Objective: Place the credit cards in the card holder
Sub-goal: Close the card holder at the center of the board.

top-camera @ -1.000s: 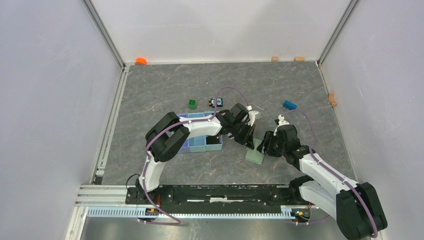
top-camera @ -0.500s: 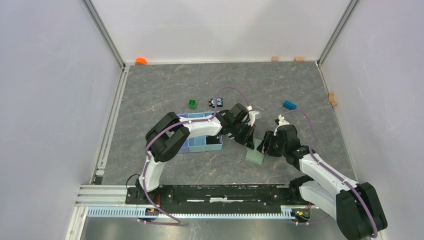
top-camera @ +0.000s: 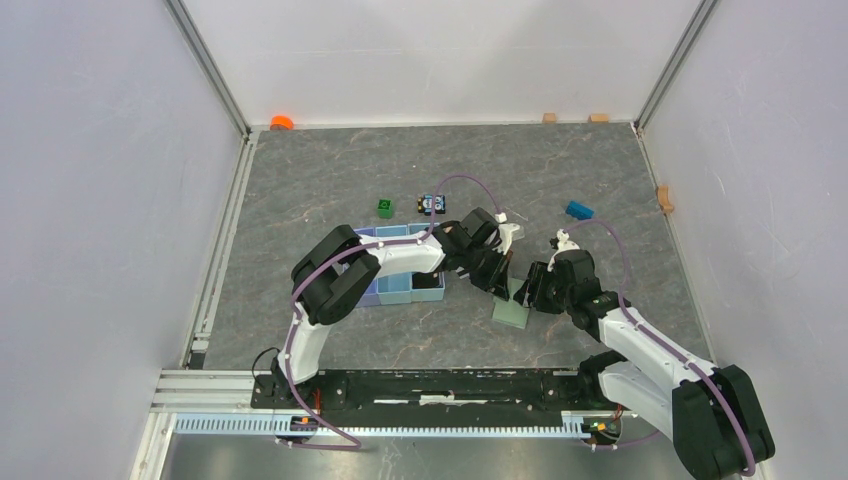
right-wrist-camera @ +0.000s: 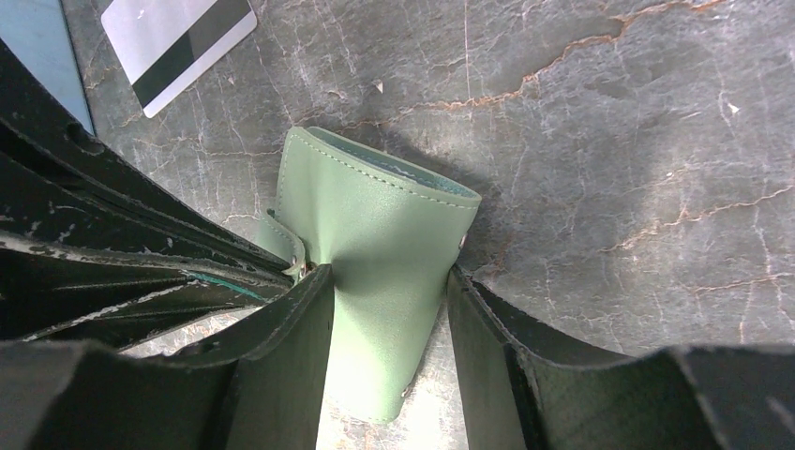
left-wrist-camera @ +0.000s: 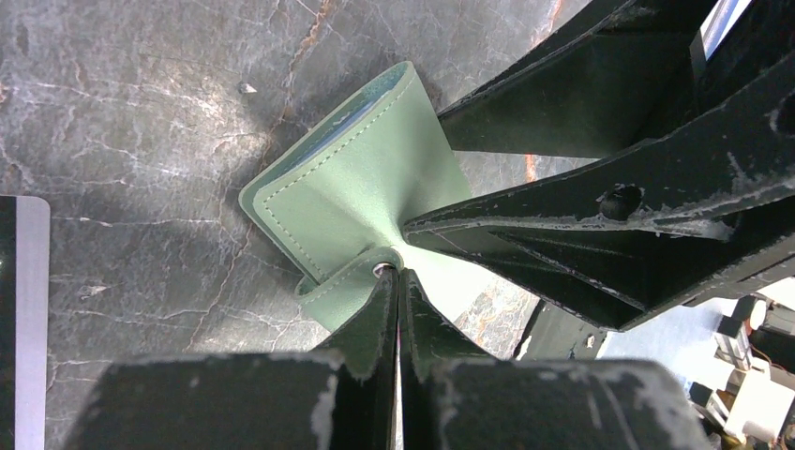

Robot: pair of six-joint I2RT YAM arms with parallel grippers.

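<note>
Both arms are built alike: smooth white shells on the long links, bulky black housings at the joints. A thin purple cable (top-camera: 470, 182) runs the length of the left arm (top-camera: 340, 275), and another follows the right arm (top-camera: 650, 350). Their bases sit on a black rail (top-camera: 430, 385) at the near edge of the bench. The left fingers (left-wrist-camera: 370, 375) are flat, matte black wedges, with paint chipped pale along the edges. The right fingers (right-wrist-camera: 281, 356) are just as scuffed, and one has a small round hole in its side.
</note>
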